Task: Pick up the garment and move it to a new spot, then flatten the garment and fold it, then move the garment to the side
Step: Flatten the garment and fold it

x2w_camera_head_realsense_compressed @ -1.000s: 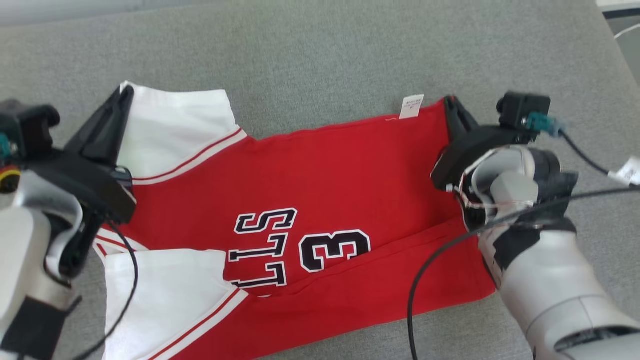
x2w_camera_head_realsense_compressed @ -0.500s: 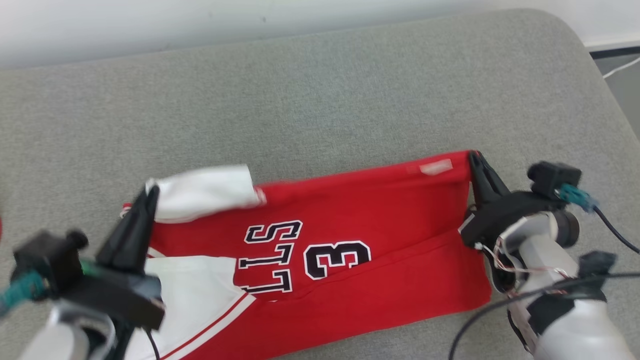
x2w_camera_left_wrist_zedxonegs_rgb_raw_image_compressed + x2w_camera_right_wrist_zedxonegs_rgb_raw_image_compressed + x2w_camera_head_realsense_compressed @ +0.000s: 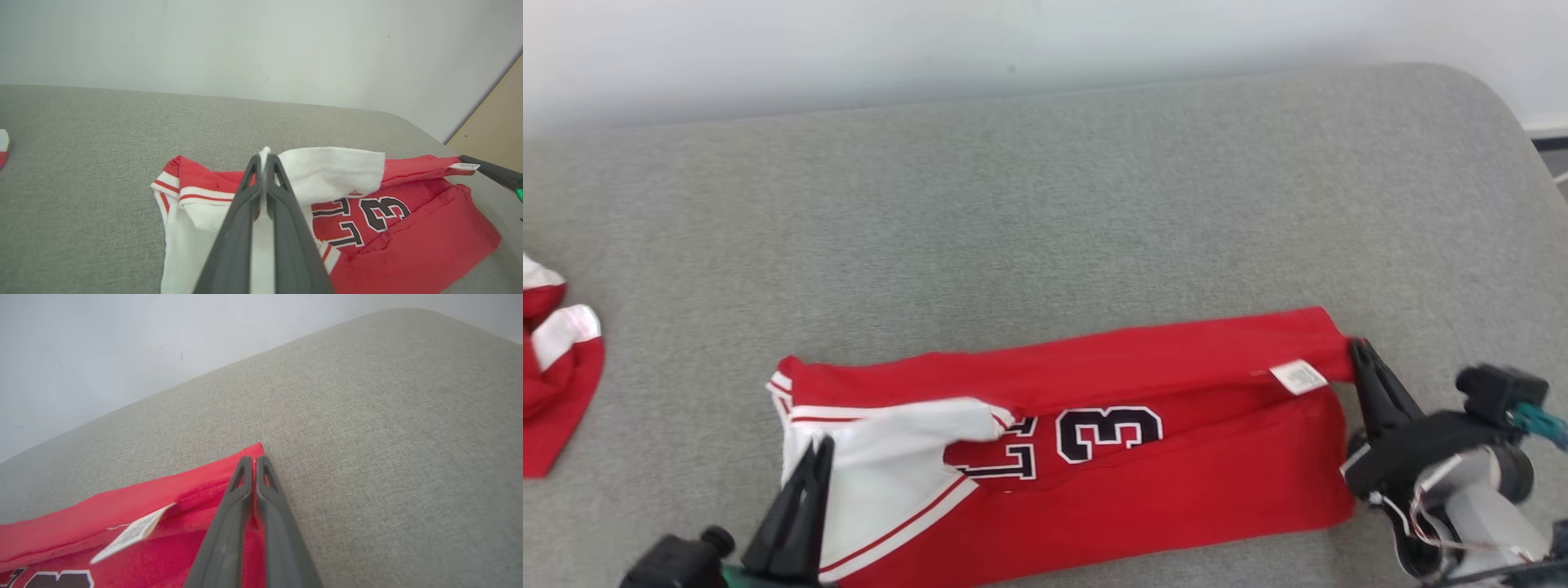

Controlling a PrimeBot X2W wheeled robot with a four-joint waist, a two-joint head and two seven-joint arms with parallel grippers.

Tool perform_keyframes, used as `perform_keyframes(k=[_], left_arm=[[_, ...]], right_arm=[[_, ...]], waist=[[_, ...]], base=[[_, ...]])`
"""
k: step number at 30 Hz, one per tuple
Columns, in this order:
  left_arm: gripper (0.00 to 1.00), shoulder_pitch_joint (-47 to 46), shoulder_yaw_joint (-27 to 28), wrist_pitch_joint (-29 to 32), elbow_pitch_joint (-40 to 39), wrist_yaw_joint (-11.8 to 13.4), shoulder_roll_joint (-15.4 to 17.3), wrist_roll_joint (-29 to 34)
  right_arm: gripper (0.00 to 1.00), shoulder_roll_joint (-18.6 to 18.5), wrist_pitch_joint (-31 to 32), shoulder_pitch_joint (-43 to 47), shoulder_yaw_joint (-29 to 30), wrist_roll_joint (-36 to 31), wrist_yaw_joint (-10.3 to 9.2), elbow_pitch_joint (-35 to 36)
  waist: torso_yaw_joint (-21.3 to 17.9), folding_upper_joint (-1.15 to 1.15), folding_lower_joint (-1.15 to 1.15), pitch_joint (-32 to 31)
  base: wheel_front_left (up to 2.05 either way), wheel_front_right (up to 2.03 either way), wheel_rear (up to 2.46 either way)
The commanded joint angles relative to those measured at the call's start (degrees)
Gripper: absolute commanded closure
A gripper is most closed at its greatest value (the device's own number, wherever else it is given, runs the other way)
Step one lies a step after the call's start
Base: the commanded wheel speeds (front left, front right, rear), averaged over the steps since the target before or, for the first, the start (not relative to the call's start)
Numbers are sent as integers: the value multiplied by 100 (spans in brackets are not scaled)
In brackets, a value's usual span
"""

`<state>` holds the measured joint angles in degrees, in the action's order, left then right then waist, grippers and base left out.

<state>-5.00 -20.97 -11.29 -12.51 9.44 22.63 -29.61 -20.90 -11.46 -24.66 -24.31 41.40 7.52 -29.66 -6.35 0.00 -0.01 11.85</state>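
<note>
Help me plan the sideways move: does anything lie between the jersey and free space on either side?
Leftward, another red-and-white cloth lies on the cushion, apart from the jersey. Rightward, nothing visible blocks it. The left end effector and right end effector grip the jersey.

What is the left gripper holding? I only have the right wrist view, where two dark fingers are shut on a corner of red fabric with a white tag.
Observer: The left gripper is shut on the white sleeve of the red and white basketball jersey, at the end opposite yours.
Operator: Is anything else lying on the surface?
Observer: Yes, a crumpled red and white cloth lies at the left edge of the grey fabric cushion, apart from the jersey.
</note>
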Motion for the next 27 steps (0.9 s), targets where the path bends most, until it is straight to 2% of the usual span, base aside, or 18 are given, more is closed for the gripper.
perform_keyframes(k=[1, 6, 12, 13, 14, 15, 27], left_arm=[[100, 111, -30, -35, 68, 16, -7, 42], [100, 201, -111, -148, 345, -8, -86, 65], [100, 167, -153, -235, 773, -16, -180, 105], [80, 155, -161, -249, 839, -16, -195, 108], [53, 129, -151, -260, 878, -4, -211, 132], [0, 121, -132, -272, 916, 16, -250, 121], [0, 364, 386, -400, 841, 168, -463, 216]], right_arm=[[100, -54, 53, 145, 37, 47, -6, 88], [100, -81, 319, 542, 182, -10, -6, 450], [100, 61, 538, 737, 347, -234, -6, 608], [68, 88, 573, 756, 378, -275, -6, 624], [28, 112, 582, 776, 412, -329, -6, 637], [0, 147, 589, 798, 457, -350, -6, 664], [0, 316, 596, 1164, 929, -623, -6, 1101]], waist=[[99, 0, 1, -78], [135, 0, 1, -131], [147, 0, 1, -160], [153, 0, 1, -160], [161, 0, 1, -161], [169, 0, 1, -163], [255, 0, 1, -362]], base=[[0, 0, 0], [0, 0, 0], [0, 0, 0], [0, 0, 0], [0, 0, 0], [0, 0, 0], [0, 0, 0]])
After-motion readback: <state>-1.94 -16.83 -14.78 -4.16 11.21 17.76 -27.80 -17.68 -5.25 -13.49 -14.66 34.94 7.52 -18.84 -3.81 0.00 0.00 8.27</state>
